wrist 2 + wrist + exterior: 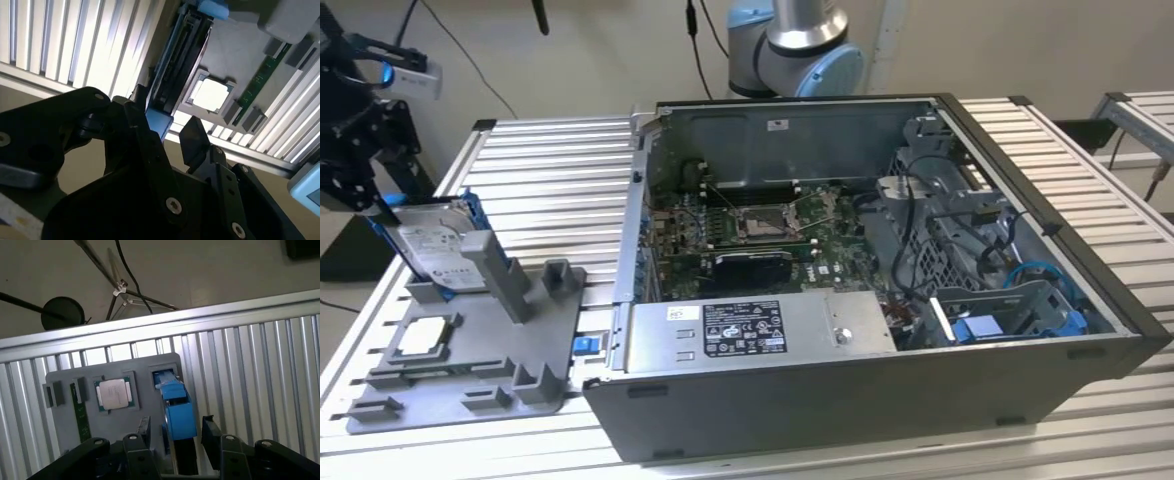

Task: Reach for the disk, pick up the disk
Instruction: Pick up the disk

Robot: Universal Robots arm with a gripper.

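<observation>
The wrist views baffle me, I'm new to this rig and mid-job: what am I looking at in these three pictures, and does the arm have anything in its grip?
The exterior view is taken from off the arm. In it the robot arm, blue and silver, stands behind an open computer case on a slatted metal table. At the exterior view's left, a grey holder carries the disk, standing on edge, and a square processor chip lying flat. Both wrist views come from cameras riding on the arm and look past the black gripper at that holder. The fingers sit on either side of the disk, apart, so nothing is held yet.
</observation>
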